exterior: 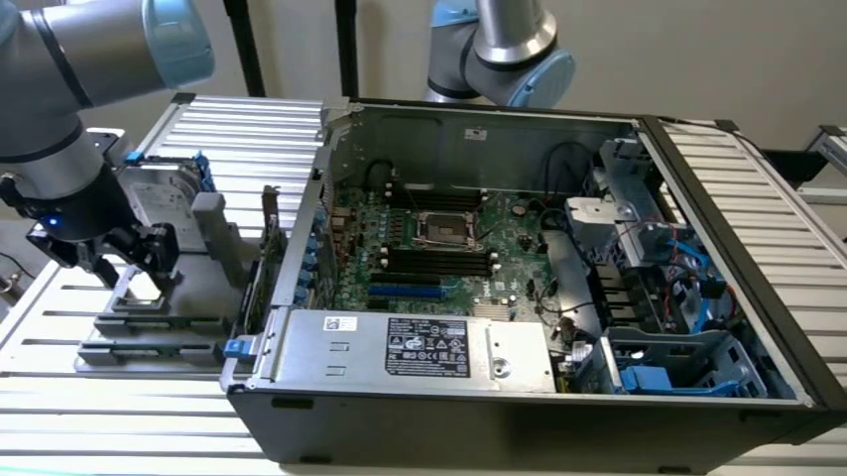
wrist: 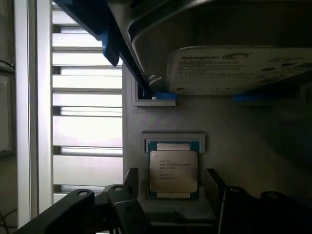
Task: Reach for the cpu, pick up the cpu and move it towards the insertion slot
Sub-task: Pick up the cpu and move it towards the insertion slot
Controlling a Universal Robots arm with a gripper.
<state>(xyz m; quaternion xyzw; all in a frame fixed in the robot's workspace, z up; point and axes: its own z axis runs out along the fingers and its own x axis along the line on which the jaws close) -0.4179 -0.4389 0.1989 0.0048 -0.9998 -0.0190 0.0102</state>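
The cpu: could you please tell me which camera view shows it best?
The wrist view: the cpu lies flat in its grey holder, metal top and printing facing the camera, between open jaws. In the exterior view the jaws largely hide it.

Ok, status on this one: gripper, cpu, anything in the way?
Gripper over the gray fixture, jaws open, flanking the cpu. It lies flat in its holder, not lifted. Insertion slot inside the computer case. Seagate hard drive upright beside, not blocking.
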